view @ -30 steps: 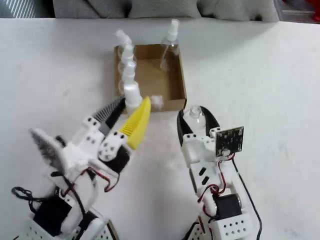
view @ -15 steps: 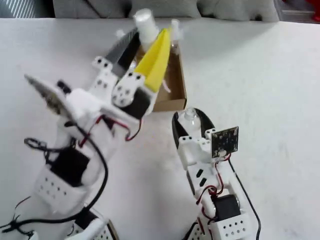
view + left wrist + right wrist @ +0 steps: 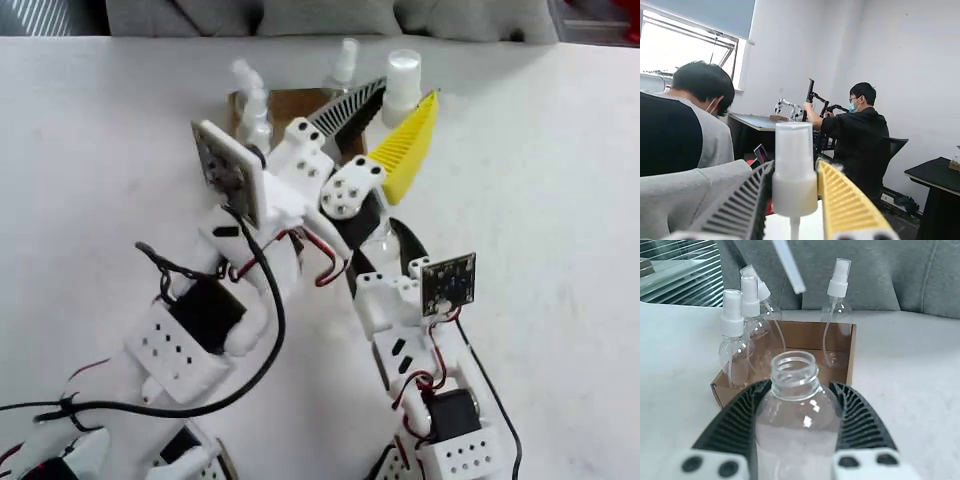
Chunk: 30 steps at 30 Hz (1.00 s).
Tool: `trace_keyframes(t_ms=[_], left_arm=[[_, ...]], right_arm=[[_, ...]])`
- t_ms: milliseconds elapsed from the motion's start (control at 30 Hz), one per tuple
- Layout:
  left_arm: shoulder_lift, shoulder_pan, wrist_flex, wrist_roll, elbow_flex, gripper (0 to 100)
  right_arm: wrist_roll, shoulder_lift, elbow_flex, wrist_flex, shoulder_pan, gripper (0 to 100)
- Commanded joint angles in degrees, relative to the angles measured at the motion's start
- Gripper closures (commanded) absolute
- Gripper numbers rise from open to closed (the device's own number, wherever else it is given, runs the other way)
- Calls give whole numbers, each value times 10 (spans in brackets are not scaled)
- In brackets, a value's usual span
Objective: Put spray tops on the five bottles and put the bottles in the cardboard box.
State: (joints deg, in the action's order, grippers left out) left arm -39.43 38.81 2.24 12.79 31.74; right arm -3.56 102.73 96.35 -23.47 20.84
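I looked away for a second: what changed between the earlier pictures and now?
The left gripper, shut on the spray top, lifted from the box's near edge and swung right, toward the open bottle. The right gripper stayed shut on that bottle; the box and its capped bottles did not move.

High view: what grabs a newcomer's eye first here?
The left gripper, with one yellow finger and one black, holds a white spray top aloft just right of the cardboard box. Nearer, the right gripper is shut on an upright, uncapped clear bottle just in front of the box. Inside the box are four capped bottles.
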Motion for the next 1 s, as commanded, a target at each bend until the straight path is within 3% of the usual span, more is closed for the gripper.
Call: trace_keyframes(t_ms=[0, 467, 667, 967], left_arm=[[1, 1, -88, -15, 38, 976], [0, -39, -91, -19, 100, 976], [0, -38, -156, -16, 141, 976], [0, -36, -155, -15, 156, 976]], right_arm=[[7, 6, 5, -2, 0, 983], [7, 6, 5, -2, 0, 983], [7, 5, 5, -2, 0, 983], [7, 5, 5, -2, 1, 983]])
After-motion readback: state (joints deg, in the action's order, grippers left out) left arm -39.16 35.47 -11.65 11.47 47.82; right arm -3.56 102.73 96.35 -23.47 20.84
